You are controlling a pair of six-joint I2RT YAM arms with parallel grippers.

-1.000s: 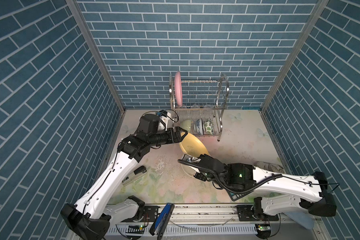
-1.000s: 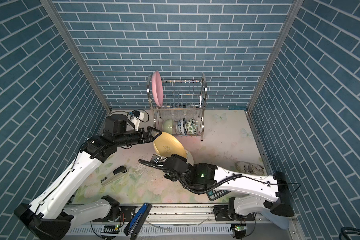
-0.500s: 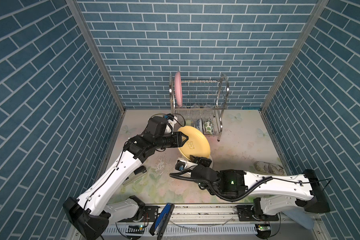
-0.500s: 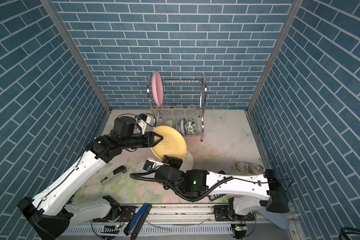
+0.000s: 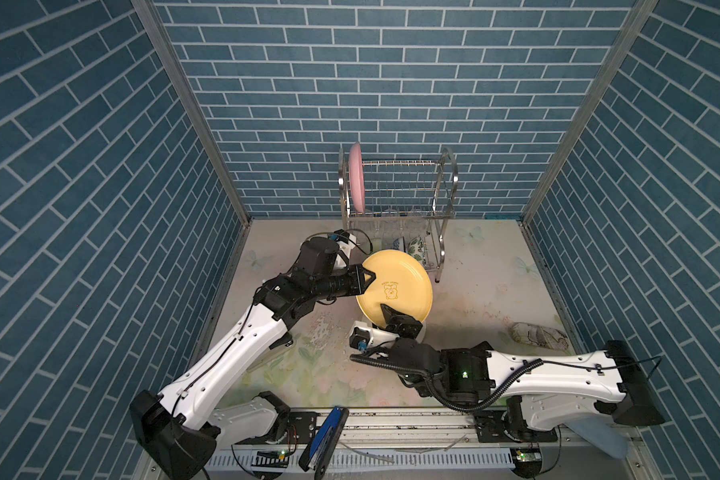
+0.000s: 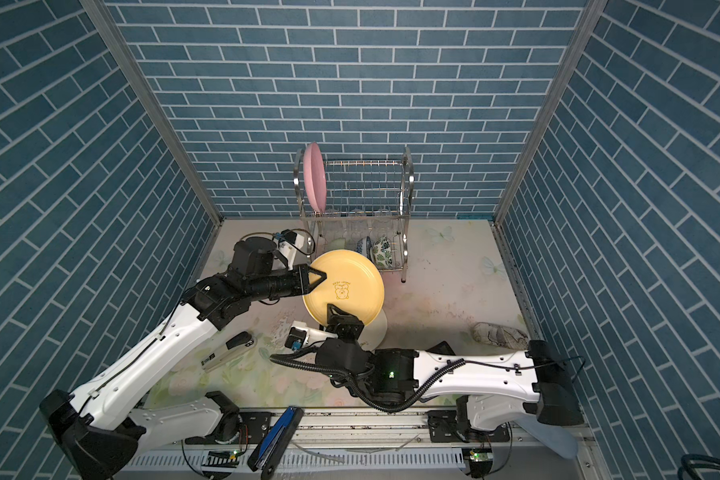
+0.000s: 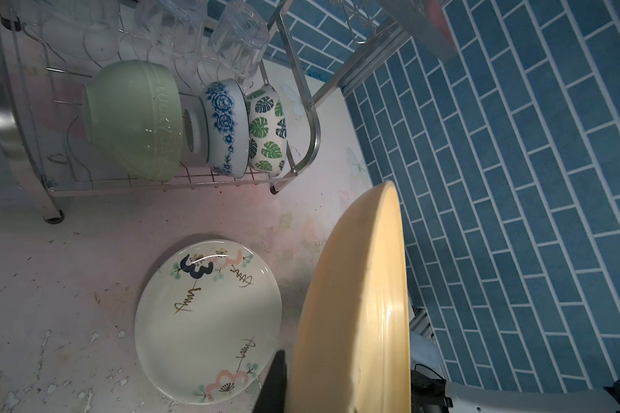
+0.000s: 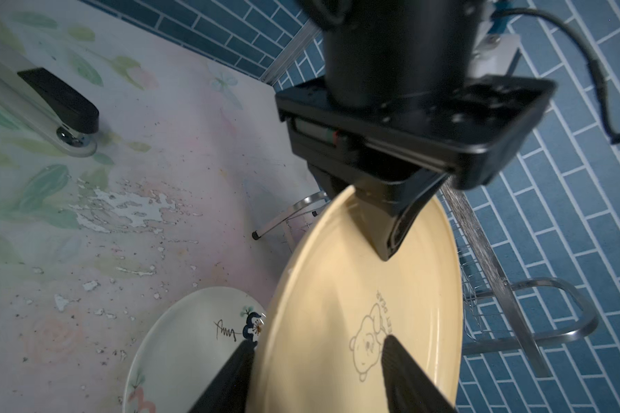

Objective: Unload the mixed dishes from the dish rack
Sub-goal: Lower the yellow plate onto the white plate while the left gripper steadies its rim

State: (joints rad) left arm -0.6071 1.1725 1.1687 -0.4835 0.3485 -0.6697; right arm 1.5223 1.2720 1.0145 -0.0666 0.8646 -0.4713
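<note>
Left pincer (image 5: 371, 275) clamps the frame-left rim of the tilted yellow plate (image 5: 406, 270) at frame centre; right pincer (image 5: 385, 311), jaws parted, straddles its lower rim.

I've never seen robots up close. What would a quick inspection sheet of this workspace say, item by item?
Surface: floral table, coating flaked in patches.
Job's things: yellow plate held tilted off the table; cream plate flat on it; pink plate upright in the dish rack's upper tier; pale-green bowl, blue-white bowl, leaf bowl and glasses inside.
Clutter: stapler and crumpled patterned item on the table.
Grippers: left gripper shut on the yellow plate's rim; right gripper open, fingers straddling its opposite edge.
Cables: black ribbed hose looping along the right arm.
Surroundings: blue brick-pattern walls on three sides.
</note>
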